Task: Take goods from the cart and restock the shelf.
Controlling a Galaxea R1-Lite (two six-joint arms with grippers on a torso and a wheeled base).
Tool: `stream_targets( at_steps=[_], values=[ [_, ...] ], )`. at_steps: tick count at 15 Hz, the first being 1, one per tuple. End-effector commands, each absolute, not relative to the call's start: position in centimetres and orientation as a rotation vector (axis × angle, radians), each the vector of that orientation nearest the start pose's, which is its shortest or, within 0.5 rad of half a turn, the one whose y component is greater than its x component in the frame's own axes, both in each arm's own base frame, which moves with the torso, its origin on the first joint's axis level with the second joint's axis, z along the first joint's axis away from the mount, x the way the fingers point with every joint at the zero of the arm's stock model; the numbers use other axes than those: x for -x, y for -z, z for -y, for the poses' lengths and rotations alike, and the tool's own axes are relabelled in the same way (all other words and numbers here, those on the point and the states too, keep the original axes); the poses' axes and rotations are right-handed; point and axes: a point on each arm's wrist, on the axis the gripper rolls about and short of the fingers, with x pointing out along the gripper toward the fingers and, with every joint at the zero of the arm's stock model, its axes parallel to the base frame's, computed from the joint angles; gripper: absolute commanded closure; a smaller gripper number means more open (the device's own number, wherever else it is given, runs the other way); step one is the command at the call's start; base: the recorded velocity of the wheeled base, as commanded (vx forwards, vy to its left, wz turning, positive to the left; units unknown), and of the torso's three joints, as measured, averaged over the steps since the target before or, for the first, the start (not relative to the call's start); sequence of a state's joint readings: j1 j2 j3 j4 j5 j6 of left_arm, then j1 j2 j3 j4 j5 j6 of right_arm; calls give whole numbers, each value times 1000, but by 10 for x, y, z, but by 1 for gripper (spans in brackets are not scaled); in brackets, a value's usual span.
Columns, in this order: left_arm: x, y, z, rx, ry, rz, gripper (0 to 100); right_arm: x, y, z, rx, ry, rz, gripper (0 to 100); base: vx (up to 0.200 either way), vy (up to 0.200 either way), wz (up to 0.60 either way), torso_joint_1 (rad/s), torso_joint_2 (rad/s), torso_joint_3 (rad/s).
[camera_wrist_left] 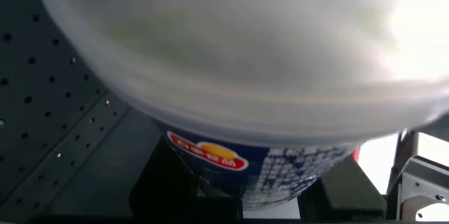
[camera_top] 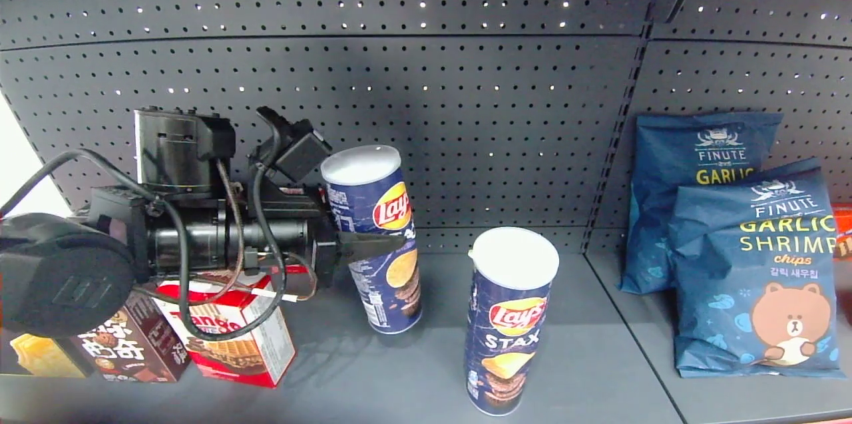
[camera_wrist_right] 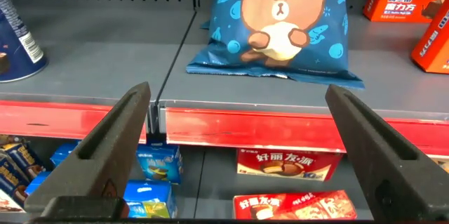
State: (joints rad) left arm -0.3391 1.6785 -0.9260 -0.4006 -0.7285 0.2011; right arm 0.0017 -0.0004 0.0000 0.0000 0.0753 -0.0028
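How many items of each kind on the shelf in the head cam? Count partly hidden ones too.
Chip cans: 2 (tilted can, standing can)
Chip bags: 2 (rear bag, front bag)
Boxes: at least 6 (far-left box, brown box, red box, another red box behind the left arm, two orange boxes at right edge)
Total: at least 10

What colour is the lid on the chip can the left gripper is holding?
White lid on a dark blue chip can; clearest in the head view.
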Motion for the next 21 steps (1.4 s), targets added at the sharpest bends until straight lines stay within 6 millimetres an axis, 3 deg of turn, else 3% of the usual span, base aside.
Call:
stream_targets(
  at_steps=[1,10,12,21],
  values=[
    [-296,-188,123,-108,1076,-294,100,23,-75,-2,3,-77,0,0,0,0,0,0,0,0],
    [-329,-177,157,-132,1081,-296,100,23,-75,-2,3,-78,0,0,0,0,0,0,0,0],
    [-338,-166,168,-137,1086,-313,100,23,-75,-2,3,-77,0,0,0,0,0,0,0,0],
    [-358,-151,178,-168,1096,-305,100,23,-75,-2,3,-78,0,0,0,0,0,0,0,0]
  ],
)
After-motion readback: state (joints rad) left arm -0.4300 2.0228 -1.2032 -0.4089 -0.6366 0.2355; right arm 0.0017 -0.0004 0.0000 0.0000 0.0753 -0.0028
